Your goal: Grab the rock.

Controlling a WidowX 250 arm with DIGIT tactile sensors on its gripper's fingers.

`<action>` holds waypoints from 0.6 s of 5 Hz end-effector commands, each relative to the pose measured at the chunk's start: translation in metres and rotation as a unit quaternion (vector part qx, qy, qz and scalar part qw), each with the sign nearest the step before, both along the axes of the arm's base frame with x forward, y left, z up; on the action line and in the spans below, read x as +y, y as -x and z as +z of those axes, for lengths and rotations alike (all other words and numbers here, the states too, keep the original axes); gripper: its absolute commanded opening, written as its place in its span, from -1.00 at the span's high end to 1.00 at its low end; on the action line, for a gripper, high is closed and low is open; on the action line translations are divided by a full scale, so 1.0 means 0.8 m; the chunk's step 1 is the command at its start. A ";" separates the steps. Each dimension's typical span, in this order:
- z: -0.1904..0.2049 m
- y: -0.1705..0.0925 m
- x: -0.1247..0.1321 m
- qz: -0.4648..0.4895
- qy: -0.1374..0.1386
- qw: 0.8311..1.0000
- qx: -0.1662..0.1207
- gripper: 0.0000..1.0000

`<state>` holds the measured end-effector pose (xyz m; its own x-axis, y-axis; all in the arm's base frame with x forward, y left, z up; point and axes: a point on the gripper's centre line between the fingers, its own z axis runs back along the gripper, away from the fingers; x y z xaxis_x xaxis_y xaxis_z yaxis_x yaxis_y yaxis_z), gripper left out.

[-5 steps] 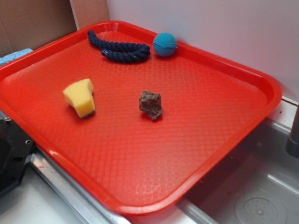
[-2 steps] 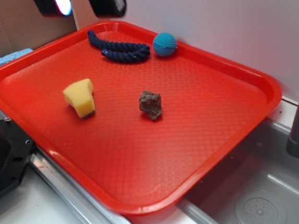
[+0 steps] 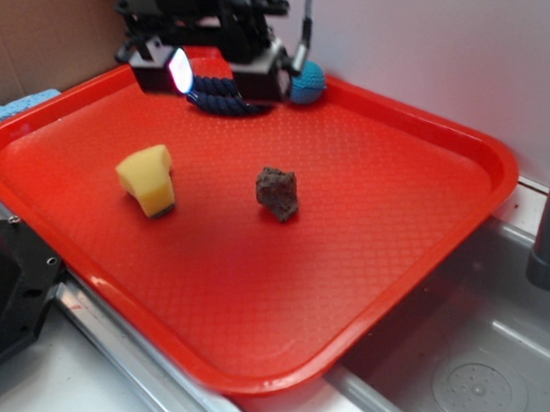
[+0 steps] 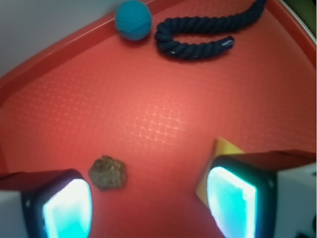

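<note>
The tray [image 3: 435,143] holds the rock, a yellow sponge, a rope and a ball. The gripper [image 4: 148,198] hangs high over its back, fingers apart and empty. The rock [image 3: 277,193] sits mid-tray, apart from the sponge [image 3: 147,177], nearer the tray's front; in the wrist view it lies just inside the left finger [image 4: 67,208].

The hand [image 3: 215,66] is built of black plastic, with blocky housings and angular brackets seen in the exterior view. Two fingers [image 4: 67,208] are shown in the wrist view as dark-framed blocks with white outer faces, each fitted with a glowing cyan-white pad. A thin grey rod is seen rising beside the black body.
</note>
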<state>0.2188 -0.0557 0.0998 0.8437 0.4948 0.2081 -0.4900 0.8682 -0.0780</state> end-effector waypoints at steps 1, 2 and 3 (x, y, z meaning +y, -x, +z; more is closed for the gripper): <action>-0.042 -0.016 -0.017 -0.003 0.012 1.000 -0.010 -1.00; -0.065 -0.028 -0.025 -0.042 0.049 0.998 0.003 -1.00; -0.081 -0.036 -0.034 -0.055 0.048 0.997 -0.003 -1.00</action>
<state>0.2389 -0.0817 0.0243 0.8967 0.4209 0.1369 -0.4041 0.9047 -0.1348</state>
